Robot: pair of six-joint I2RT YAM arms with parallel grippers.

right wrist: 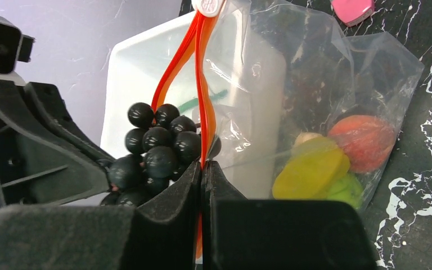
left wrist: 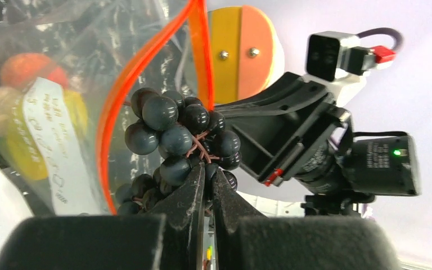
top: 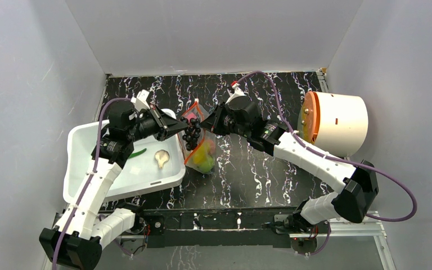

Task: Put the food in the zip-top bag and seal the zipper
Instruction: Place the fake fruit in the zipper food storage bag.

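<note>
— Pinching what with the right gripper point(right wrist: 202, 169), and why up there?

— Clamping on one lip of the zipper point(right wrist: 202, 95), with fingers pressed together on the orange strip. Holding the zip-top bag point(right wrist: 315, 73) upright that way, just beside the white bin point(top: 84, 152), with its mouth bowed apart for loading.

— And doing what with the left gripper point(left wrist: 208, 171)?

— Squeezing the dark grape bunch point(left wrist: 174, 132) near the top by its stem, with tips all but closed on it. Presenting the bunch right at the gap between the two orange lips, probably so as to push it in grapes first.

— Sitting in the bag already?

— Resting at the bottom: orange ball point(right wrist: 365, 140), yellow piece point(right wrist: 312, 171), green ball point(right wrist: 343, 191), plus something beige behind them. Lying in the bin, not yet bagged: long green pod point(top: 138, 152) and a beige piece point(top: 161, 158), garlic or mushroom, hard telling which.

— Sealing soon, then?

— Judging not. Waiting on the grapes and those two first, and risking a snag on a narrow-looking mouth.
</note>
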